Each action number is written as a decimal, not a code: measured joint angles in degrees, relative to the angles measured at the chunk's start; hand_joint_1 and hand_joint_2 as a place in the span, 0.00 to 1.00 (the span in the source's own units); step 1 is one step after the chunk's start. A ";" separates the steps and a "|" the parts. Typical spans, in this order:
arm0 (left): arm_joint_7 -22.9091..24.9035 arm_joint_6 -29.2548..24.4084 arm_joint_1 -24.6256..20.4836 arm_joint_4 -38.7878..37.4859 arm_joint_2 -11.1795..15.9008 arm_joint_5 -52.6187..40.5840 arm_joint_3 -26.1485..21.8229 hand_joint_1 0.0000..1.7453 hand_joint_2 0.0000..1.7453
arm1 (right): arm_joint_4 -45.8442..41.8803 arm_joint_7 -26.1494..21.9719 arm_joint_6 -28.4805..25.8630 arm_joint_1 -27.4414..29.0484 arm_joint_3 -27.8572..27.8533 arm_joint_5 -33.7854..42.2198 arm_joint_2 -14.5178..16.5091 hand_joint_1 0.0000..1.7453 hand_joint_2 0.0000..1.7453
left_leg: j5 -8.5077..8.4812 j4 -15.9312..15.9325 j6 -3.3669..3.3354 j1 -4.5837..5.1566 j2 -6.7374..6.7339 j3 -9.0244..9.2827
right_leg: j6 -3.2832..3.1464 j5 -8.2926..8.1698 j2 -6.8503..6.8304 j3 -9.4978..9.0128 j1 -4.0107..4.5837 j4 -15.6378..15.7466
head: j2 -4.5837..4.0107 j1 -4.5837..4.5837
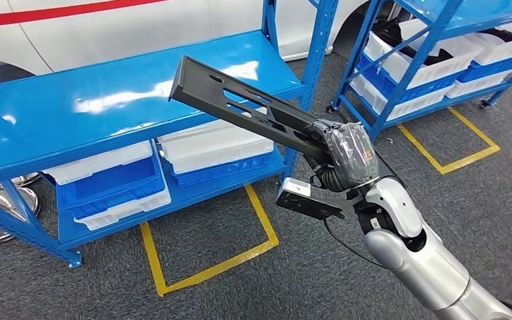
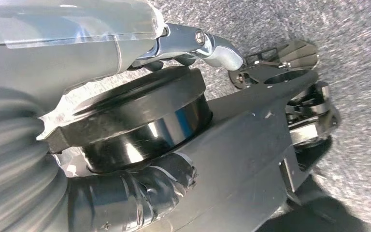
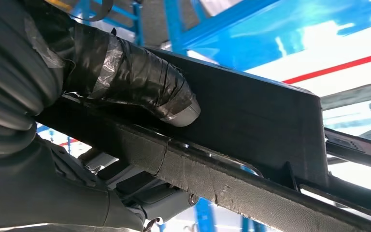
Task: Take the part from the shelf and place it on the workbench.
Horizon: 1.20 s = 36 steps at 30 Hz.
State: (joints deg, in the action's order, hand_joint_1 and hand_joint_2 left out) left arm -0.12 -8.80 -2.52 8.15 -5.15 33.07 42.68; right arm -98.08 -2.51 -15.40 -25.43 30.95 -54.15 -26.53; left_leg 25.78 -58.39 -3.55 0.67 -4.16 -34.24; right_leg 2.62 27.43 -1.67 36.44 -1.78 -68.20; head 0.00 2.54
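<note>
The part [image 1: 247, 107] is a long black flat bracket with several slots. My right hand [image 1: 348, 155] grips it at its near end. It hangs in the air, slanting up and to the left, and its far end is above the right part of the blue shelf's top [image 1: 93, 100]. In the right wrist view my taped thumb [image 3: 140, 82] presses on the part's black face [image 3: 256, 111]. In the left wrist view my left hand [image 2: 125, 193] hangs over the grey floor, and its fingers are partly in view.
White and blue bins [image 1: 117, 180] fill the lower shelf. A second blue rack [image 1: 433, 47] with white bins stands at the far right. Yellow tape squares [image 1: 207, 267] mark the grey carpet. A white vehicle body with a red stripe [image 1: 60, 10] is behind the shelf.
</note>
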 joint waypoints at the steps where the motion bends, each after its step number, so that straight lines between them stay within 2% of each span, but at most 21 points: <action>1: 0.03 -0.01 -0.04 0.00 0.01 0.01 -0.01 0.00 1.00 | 0.13 0.06 -0.14 -0.26 0.20 -0.19 0.09 1.00 1.00 | -0.31 -0.24 0.30 0.06 -0.46 -0.44 | -0.40 0.38 -0.90 -2.89 0.26 3.96 | 0.00 -0.03; 3: 0.09 -0.05 -0.02 -0.01 0.05 0.02 -0.01 0.00 1.00 | 0.28 0.17 -0.39 -0.73 0.43 -0.37 0.23 1.00 1.00 | -1.06 -0.24 0.99 0.17 -1.31 -0.70 | -1.53 1.50 -1.84 -5.55 0.93 8.64 | 0.00 -0.04; 5: 0.11 -0.09 0.05 -0.03 0.12 0.02 -0.01 0.00 1.00 | 0.38 0.37 -0.57 -1.02 0.50 -0.41 0.34 1.00 1.00 | -1.75 0.11 1.68 0.23 -1.85 -0.81 | -2.70 0.55 -1.09 -5.12 0.96 9.63 | 0.00 -0.03; 6: 0.07 -0.10 0.07 -0.04 0.17 0.03 -0.01 0.00 1.00 | 0.44 0.47 -0.65 -1.16 0.56 -0.42 0.38 1.00 1.00 | -1.19 -0.15 2.05 0.21 -1.12 -1.15 | -3.17 -0.12 -0.68 -4.76 0.78 10.15 | 0.00 -0.06; 8: -0.14 -0.10 0.02 -0.05 0.22 0.09 0.00 0.00 1.00 | 0.60 0.61 -0.82 -1.32 0.71 -0.52 0.47 1.00 1.00 | 3.01 -3.64 2.66 0.15 1.69 -2.46 | -4.09 -1.86 0.15 -3.55 0.41 10.90 | 0.00 -0.10; 10: -0.33 -0.08 -0.13 -0.04 0.21 0.16 0.00 0.00 1.00 | 0.73 0.69 -0.97 -1.43 0.87 -0.65 0.57 1.00 1.00 | 8.44 -10.62 3.04 0.07 3.74 -3.97 | -4.51 -3.35 1.16 -1.74 0.57 10.94 | 0.00 -0.11; 12: -0.39 -0.06 -0.21 -0.04 0.20 0.19 0.00 0.00 1.00 | 0.80 0.77 -0.99 -1.41 1.05 -0.77 0.64 1.00 1.00 | 9.66 -15.11 3.23 0.01 4.10 -3.78 | -4.41 -4.70 2.54 0.10 0.64 10.80 | 0.00 -0.11; 13: -0.36 -0.08 -0.19 -0.04 0.20 0.20 0.00 0.00 1.00 | 0.84 0.82 -1.00 -1.39 1.11 -0.89 0.66 1.00 1.00 | 8.52 -14.64 3.30 -0.11 4.21 -2.47 | -4.23 -5.33 3.30 0.99 0.59 10.65 | 0.00 -0.11; 15: -0.20 -0.13 0.00 -0.04 0.19 0.22 0.00 0.00 1.00 | 0.96 0.87 -1.21 -1.32 1.16 -1.21 0.58 1.00 1.00 | 5.74 -8.25 3.53 -0.69 5.84 2.35 | -3.63 -6.40 4.84 2.73 0.37 10.08 | 0.00 -0.11; 17: -0.14 -0.19 0.24 -0.05 0.07 0.25 0.00 0.00 1.00 | 1.08 0.81 -1.75 -1.24 1.10 -1.45 0.32 1.00 1.00 | 5.50 -1.11 3.47 -1.21 8.86 6.70 | -2.93 -7.49 6.23 4.25 0.38 9.35 | 0.00 -0.08; 18: -0.15 -0.21 0.30 -0.05 -0.01 0.27 0.01 0.00 1.00 | 1.14 0.74 -2.01 -1.14 1.07 -1.51 0.14 1.00 1.00 | 5.97 0.59 3.35 -1.26 9.80 7.58 | -2.61 -8.11 6.89 4.75 0.47 9.23 | 0.00 -0.07; 20: -0.15 -0.25 0.34 -0.07 -0.18 0.28 0.01 0.00 1.00 | 1.33 0.63 -2.31 -0.88 1.02 -1.55 -0.27 1.00 1.00 | 5.71 0.93 2.78 -1.18 8.85 7.38 | -1.99 -9.45 8.17 5.29 0.49 9.57 | 0.00 -0.06; 21: -0.12 -0.27 0.32 -0.08 -0.20 0.28 0.01 0.00 1.00 | 1.44 0.61 -2.35 -0.75 1.00 -1.55 -0.50 1.00 1.00 | 5.26 0.94 2.39 -1.21 8.02 7.04 | -1.75 -9.39 7.88 5.65 0.54 9.54 | 0.00 0.00; 23: -0.09 -0.32 0.31 -0.11 -0.22 0.28 0.01 0.00 1.00 | 1.64 0.61 -2.41 -0.57 0.96 -1.55 -0.91 1.00 1.00 | 4.19 1.03 1.33 -1.28 6.21 5.98 | -1.33 -6.16 5.24 6.92 0.63 6.75 | 0.00 0.25; 24: -0.08 -0.34 0.31 -0.13 -0.17 0.27 0.01 0.00 1.00 | 1.72 0.61 -2.43 -0.50 0.93 -1.55 -0.99 1.00 1.00 | 3.71 0.96 0.90 -0.98 5.34 5.38 | -1.17 -3.21 3.44 7.85 0.67 3.47 | 0.00 0.37; 26: -0.10 -0.33 0.34 -0.13 -0.17 0.28 0.00 0.00 1.00 | 1.90 0.61 -2.43 -0.42 0.92 -1.55 -1.03 1.00 1.00 | 2.84 0.68 0.51 -0.44 3.52 3.89 | -0.95 1.46 1.85 9.54 0.52 -4.57 | 0.00 0.42; 28: -0.10 -0.33 0.31 -0.13 -0.15 0.28 0.00 0.00 1.00 | 2.10 0.61 -2.43 -0.28 0.92 -1.55 -1.03 1.00 1.00 | 2.17 0.22 0.39 -0.04 1.88 2.36 | -1.11 1.56 1.64 8.80 0.50 -8.28 | 0.00 0.43; 30: -0.10 -0.33 0.27 -0.13 -0.16 0.28 0.01 0.00 1.00 | 2.22 0.61 -2.43 -0.22 0.91 -1.55 -1.03 1.00 1.00 | 1.64 -0.11 0.32 0.39 0.46 1.21 | -1.85 -0.60 1.12 3.76 0.81 -3.78 | 0.00 0.42; 32: -0.09 -0.32 0.27 -0.13 -0.25 0.26 0.01 0.00 1.00 | 2.19 0.79 -2.42 -0.29 0.80 -1.65 -1.04 1.00 1.00 | 1.12 -0.19 0.40 0.71 -0.70 0.71 | -3.17 -0.01 -1.13 -2.38 1.66 4.35 | 0.00 0.42; 33: -0.07 -0.33 0.29 -0.13 -0.26 0.23 0.01 0.00 1.00 | 2.13 0.98 -2.41 -0.33 0.64 -1.76 -1.13 1.00 1.00 | 0.83 -0.16 0.58 0.74 -1.22 0.65 | -3.69 0.75 -2.06 -4.09 2.13 7.17 | 0.00 0.42; 36: -0.05 -0.42 0.39 -0.16 -0.13 0.19 0.01 0.00 1.00 | 1.66 1.51 -2.46 -0.02 -0.36 -2.04 -2.27 1.00 1.00 | 0.12 0.21 1.43 0.62 -2.14 0.45 | -4.63 0.28 -1.90 -4.76 2.53 10.14 | 0.00 0.41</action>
State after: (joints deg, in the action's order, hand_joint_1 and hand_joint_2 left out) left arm -0.17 -9.22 -2.14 7.99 -5.28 33.26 42.68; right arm -96.42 -1.00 -17.87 -25.45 30.59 -56.18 -28.80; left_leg 25.91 -58.18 -2.12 1.29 -6.30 -33.79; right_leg -2.02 27.72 -3.57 31.68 0.75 -58.05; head 0.00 2.95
